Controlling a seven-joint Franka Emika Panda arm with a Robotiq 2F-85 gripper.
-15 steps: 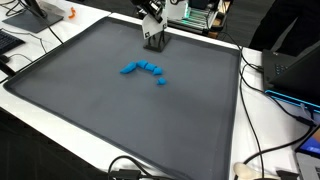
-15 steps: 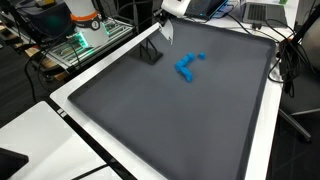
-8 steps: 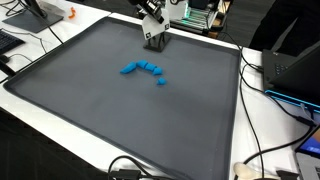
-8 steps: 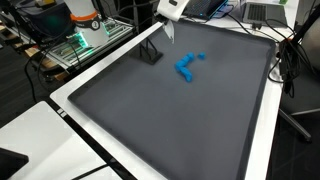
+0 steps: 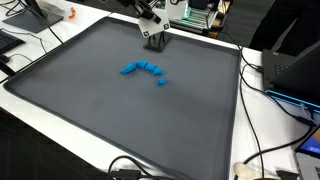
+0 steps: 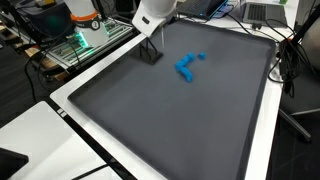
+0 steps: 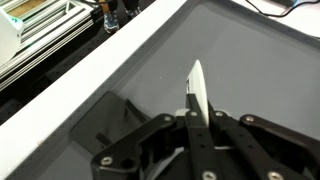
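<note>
Jaws of the black gripper (image 5: 153, 43) press together near one edge of the dark grey mat (image 5: 100, 115), well apart from the small blue blocks (image 5: 146, 69).

There is one gripper (image 5: 153, 43). One dark grey mat (image 5: 110, 125) lies on one white table (image 5: 268, 135). The mat carries one group of blue blocks (image 5: 143, 68), seen in both exterior views. It is a curved row of about five touching blocks, too small to count for sure. A single blue block (image 5: 161, 82) lies just beside the row's end. One orange thing (image 5: 70, 14) sits beyond the mat's corner.
</note>
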